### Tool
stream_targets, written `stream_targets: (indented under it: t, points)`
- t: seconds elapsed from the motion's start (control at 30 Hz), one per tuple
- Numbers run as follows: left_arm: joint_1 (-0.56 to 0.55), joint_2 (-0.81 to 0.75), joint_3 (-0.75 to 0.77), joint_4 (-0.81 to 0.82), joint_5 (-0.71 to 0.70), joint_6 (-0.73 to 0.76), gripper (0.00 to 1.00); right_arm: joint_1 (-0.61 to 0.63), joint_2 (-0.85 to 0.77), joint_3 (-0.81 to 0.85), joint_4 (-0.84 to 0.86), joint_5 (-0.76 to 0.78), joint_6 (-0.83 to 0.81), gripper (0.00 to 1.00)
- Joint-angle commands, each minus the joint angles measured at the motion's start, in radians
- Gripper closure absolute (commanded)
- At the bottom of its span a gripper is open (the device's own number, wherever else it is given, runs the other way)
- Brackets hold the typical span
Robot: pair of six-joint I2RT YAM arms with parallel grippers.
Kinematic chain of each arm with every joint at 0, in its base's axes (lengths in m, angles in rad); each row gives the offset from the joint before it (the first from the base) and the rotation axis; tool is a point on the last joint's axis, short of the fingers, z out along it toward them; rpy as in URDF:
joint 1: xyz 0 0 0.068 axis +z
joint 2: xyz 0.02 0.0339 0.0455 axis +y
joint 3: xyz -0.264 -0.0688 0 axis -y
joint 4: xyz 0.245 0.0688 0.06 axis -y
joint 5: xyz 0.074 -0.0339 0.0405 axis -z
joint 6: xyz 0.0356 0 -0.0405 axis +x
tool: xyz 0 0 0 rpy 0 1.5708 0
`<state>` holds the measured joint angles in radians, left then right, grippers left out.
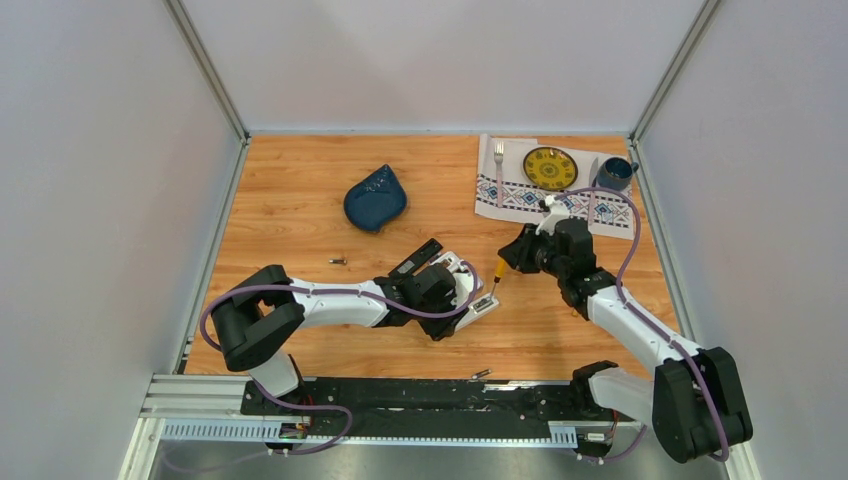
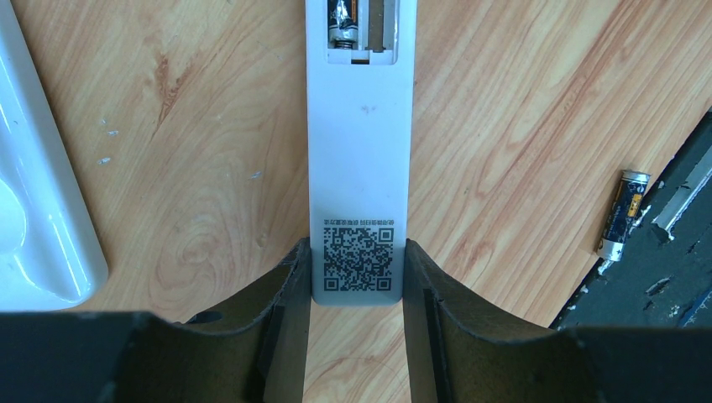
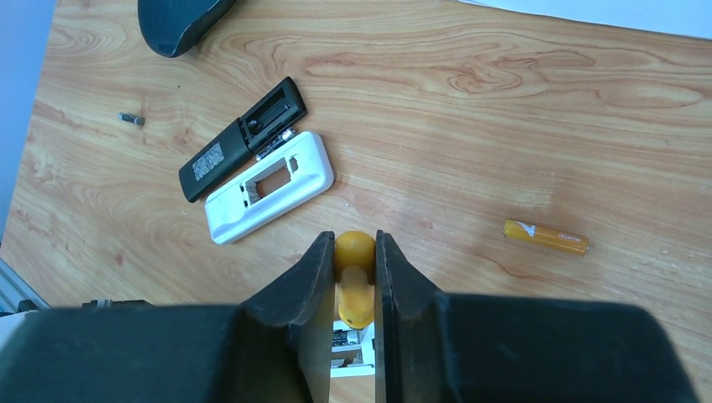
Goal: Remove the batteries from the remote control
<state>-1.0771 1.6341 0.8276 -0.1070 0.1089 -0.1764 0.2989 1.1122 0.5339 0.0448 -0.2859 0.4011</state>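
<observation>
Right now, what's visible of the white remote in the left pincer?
The white remote is a slim plastic bar lying flat, back up, on the wooden table. A QR label sits at its near end, where the left pincer clamps its long sides. At the far end the battery bay is uncovered, one battery showing inside.

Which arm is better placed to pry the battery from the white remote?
Probably right: the right gripper holds the screwdriver at the open compartment, while the left gripper clamps the white remote.

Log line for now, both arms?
left gripper: shut on remote | right gripper: shut on screwdriver, over bay | one battery in bay | orange battery loose
</observation>
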Motion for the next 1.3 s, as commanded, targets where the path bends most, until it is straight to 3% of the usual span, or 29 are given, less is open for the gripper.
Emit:
stream_targets:
  t: [0.0, 0.43, 0.87, 1.27]
  points:
    - [-0.004, 0.047, -0.015, -0.074, 0.041, -0.017, 1.0, 0.003, 0.012, -0.009, 0.03, 0.014, -0.016, 1.0]
    - [-0.004, 0.055, -0.013, -0.065, 0.049, -0.021, 1.0, 0.029, 0.0, -0.066, 0.07, -0.025, 0.021, 1.0]
    - [-0.004, 0.064, -0.008, -0.057, 0.052, -0.026, 1.0, 0.032, -0.017, -0.135, 0.28, -0.147, 0.123, 1.0]
    - [-0.004, 0.076, -0.007, -0.062, 0.04, -0.035, 1.0, 0.032, -0.091, -0.134, 0.305, -0.194, 0.191, 1.0]
